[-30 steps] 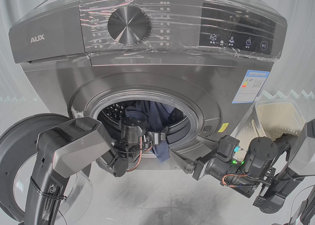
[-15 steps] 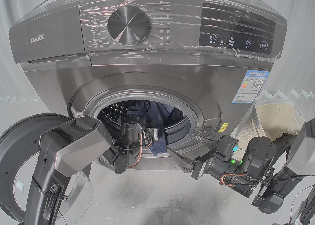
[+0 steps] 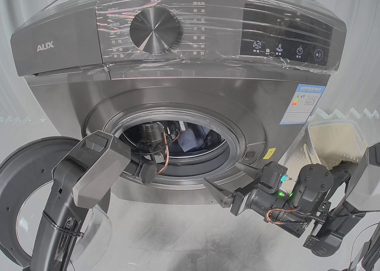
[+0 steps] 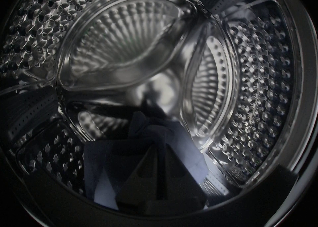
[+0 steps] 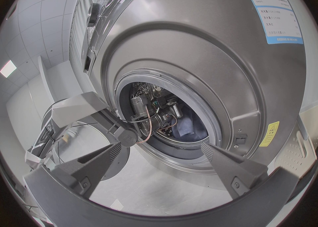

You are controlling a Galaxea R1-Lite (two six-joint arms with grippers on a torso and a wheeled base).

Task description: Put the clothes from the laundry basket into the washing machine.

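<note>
A dark blue garment point(image 4: 187, 153) is held in the steel drum point(image 4: 126, 39) by the clenched left pincer point(image 4: 156, 150), right pincer point(image 5: 159, 147) released, cream plastic basket point(image 3: 336, 141) seemingly emptied

You're looking across a pale grey floor point(image 3: 178, 236), glossy enough to catch soft reflections. Behind it you'll see white pleated curtains point(image 3: 360, 78). Overhead, your tiled ceiling point(image 5: 43, 5) carries one lit square light panel point(image 5: 8, 68).

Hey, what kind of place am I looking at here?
Probably a laundry corner staged in a test room: a front-loading washing machine with blue clothes in its drum, a plastic laundry basket beside it, and pale curtains behind.
</note>
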